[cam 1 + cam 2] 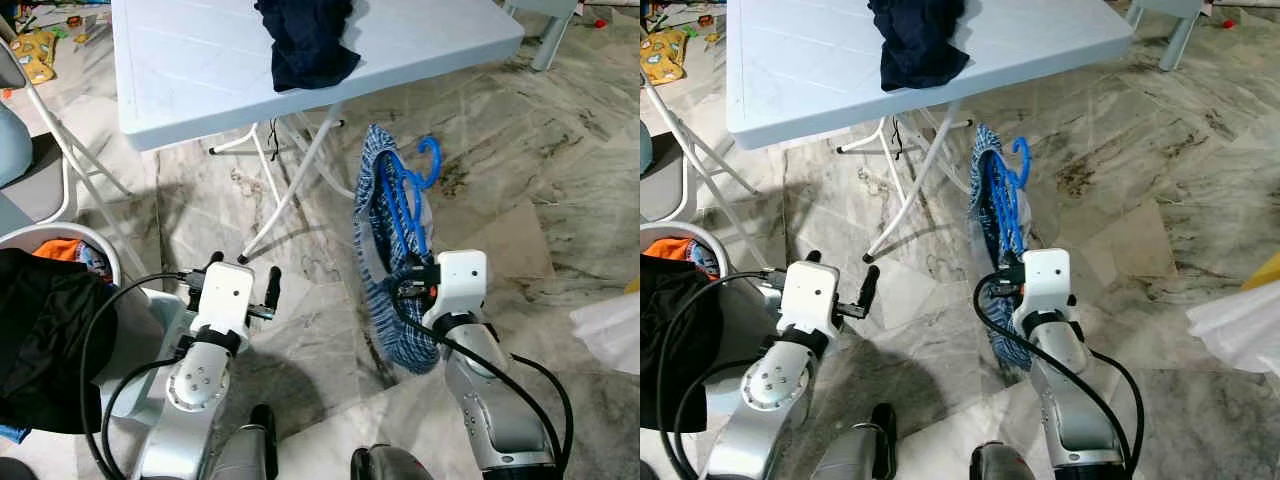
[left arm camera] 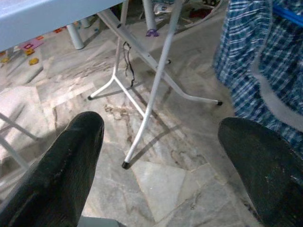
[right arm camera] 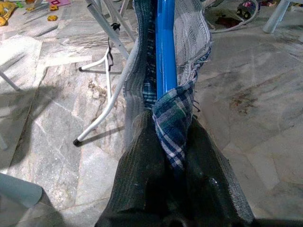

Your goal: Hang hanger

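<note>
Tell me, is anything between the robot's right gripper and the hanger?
No. The right gripper is shut on the blue hanger, with the plaid shirt on it pinched in too. Where it gets hung can't be seen.

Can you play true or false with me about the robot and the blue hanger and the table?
1. The right pincer is shut on the blue hanger and the checked shirt draped over it. True.
2. The left pincer is holding the hanger too. False: its fingers are spread apart with nothing between them, over the marble floor.
3. A dark garment lies on the white folding table. True.
4. The hanger is red. False: it is blue.
5. The hanger already hangs from a rail. False: the right pincer holds it up over the floor, beside the table's legs.
</note>
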Controlling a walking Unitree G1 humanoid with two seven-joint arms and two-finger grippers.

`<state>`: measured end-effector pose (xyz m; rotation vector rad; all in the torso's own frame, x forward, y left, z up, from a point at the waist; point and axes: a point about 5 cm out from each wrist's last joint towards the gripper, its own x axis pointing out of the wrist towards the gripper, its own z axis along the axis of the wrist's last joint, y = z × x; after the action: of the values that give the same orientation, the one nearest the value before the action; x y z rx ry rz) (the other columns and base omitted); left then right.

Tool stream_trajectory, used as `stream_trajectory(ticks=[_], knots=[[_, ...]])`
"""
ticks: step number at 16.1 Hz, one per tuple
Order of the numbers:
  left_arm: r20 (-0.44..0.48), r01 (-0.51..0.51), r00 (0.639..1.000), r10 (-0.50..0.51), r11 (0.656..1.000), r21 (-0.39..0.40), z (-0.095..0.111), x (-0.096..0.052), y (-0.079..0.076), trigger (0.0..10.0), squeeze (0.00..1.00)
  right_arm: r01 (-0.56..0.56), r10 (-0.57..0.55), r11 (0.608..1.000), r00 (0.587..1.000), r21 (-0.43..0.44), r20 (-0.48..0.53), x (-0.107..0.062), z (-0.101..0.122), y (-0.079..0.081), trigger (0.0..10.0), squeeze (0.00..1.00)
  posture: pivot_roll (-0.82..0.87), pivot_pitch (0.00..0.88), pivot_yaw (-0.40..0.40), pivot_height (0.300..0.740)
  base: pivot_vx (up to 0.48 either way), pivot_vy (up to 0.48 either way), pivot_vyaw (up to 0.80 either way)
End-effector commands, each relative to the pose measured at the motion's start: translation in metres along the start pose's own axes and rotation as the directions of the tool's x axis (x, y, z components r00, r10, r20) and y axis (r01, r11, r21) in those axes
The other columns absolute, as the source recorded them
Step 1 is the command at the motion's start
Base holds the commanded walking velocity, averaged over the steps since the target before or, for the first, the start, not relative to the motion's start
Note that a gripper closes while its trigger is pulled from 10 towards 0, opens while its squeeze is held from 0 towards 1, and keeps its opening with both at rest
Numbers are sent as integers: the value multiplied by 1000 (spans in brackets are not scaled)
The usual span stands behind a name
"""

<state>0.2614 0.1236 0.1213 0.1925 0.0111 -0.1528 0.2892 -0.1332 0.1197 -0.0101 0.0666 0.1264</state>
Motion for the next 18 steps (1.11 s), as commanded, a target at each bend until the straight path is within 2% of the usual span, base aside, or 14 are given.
stream_trajectory(ticks=[1, 4, 9, 18], knots=[[-6, 7, 1000, -7, 1000, -2, -2, -2, -1, 10000, 0, 4, -4, 1000, 1000, 1, 6, 0, 1, -1, 10000, 0, -22, 291, -35, 740, 0, -304, 0], [-17, 19, 1000, -19, 1000, 1, -5, -5, 0, 10000, 0, 6, -6, 1000, 1000, 7, -3, -3, -3, 2, 10000, 0, -23, 294, -26, 740, 0, -306, 0], [-10, 16, 1000, -16, 1000, 3, -2, -1, 1, 10000, 0, 4, -4, 1000, 1000, 7, -2, -2, -3, 2, 10000, 0, -23, 295, -21, 740, 0, -306, 0], [-15, -9, 1000, 8, 1000, -4, -5, -1, 0, 10000, 0, -25, 25, 1000, 999, 3, -22, -2, -8, 4, 10000, 0, -10, 268, -33, 740, 0, 0, 0]])
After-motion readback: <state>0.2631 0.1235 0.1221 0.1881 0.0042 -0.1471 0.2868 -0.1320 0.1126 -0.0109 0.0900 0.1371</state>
